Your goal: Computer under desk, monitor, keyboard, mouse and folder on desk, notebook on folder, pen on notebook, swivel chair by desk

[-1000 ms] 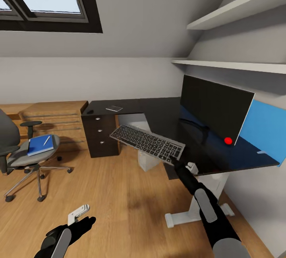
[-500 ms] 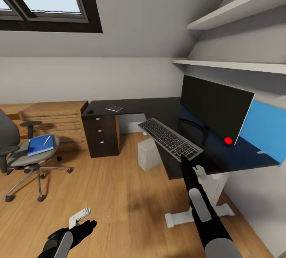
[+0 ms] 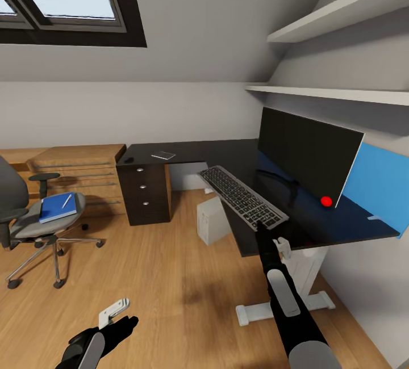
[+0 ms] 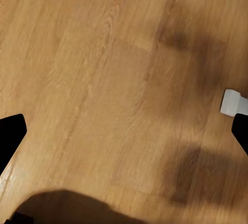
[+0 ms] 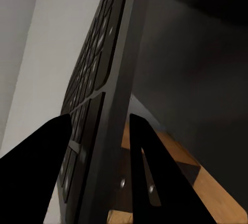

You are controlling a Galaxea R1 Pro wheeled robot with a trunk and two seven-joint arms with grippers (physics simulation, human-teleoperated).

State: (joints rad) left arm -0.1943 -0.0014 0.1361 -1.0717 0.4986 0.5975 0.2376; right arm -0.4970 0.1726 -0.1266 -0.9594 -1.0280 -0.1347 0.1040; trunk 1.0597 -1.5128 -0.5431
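Silvery-framed slim keyboard (image 3: 242,197) with dark grey keys hanging over glossy black L-shaped desk (image 3: 227,156) edge before wide black monitor (image 3: 307,155), clamped by right gripper (image 3: 259,225); left gripper (image 3: 113,309) spread apart.

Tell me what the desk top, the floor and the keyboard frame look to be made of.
Desk: glossy black, likely lacquer or glass-like laminate; it mirrors the monitor and the blue panel. Floor: light wood planks, grain and board seams visible, matte finish. Keyboard: silvery frame around dark grey keys, maybe metal or painted plastic; the render leaves it open.
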